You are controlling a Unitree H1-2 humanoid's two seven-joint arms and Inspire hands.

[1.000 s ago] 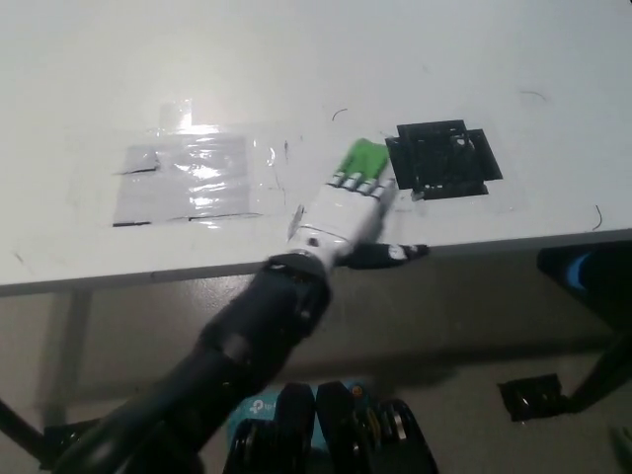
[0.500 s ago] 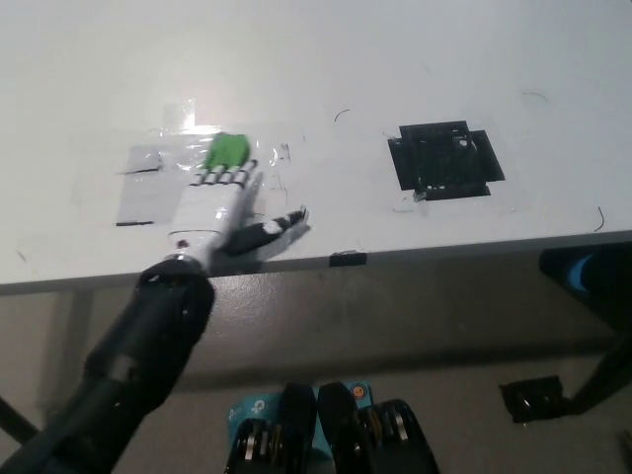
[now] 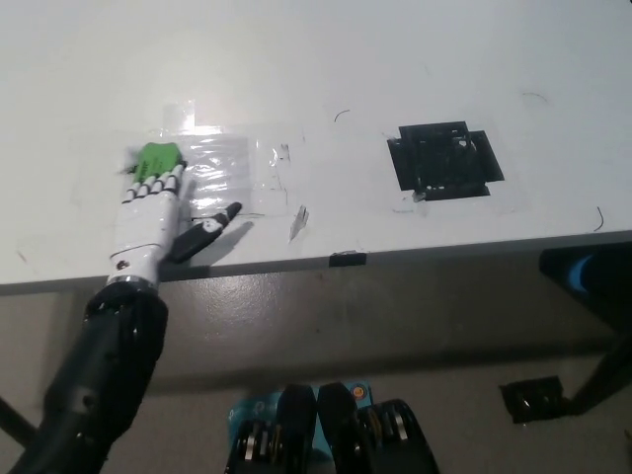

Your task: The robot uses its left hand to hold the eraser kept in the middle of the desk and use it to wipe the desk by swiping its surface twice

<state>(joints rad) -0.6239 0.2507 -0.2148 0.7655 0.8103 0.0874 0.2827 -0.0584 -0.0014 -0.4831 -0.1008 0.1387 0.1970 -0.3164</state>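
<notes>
The left hand (image 3: 148,219) seemingly presses the green eraser (image 3: 157,158) beneath its fingers, on the desk (image 3: 316,59).

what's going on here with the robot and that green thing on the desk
The robot's white left hand is pressing a green eraser flat against the white desk. It sits at the left end of a shiny taped patch, well to the left of a black taped square. The right hand is not in view.
</notes>
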